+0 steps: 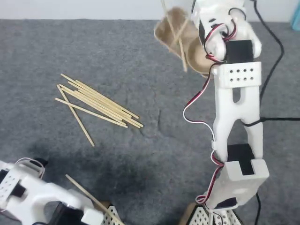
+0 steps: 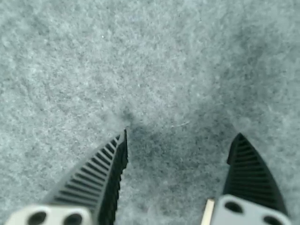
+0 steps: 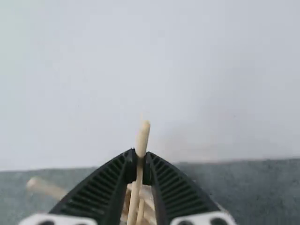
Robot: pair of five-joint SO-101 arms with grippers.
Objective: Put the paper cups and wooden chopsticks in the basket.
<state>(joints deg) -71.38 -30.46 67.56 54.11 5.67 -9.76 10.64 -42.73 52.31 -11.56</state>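
Note:
A loose pile of wooden chopsticks lies on the grey carpet, left of the middle. One more chopstick lies beside the left arm at the near left corner. My left gripper is open just above bare carpet, with nothing between its fingers. The right arm stretches to the far edge. There my right gripper is shut on one chopstick that sticks out past its tips toward the pale wall. Two brown paper cups lie beside the right arm's wrist, crossed by a chopstick.
Grey carpet covers the table, with open room in the middle between the two arms. A pale wall rises behind the far edge. Red, black and white cables hang along the right arm.

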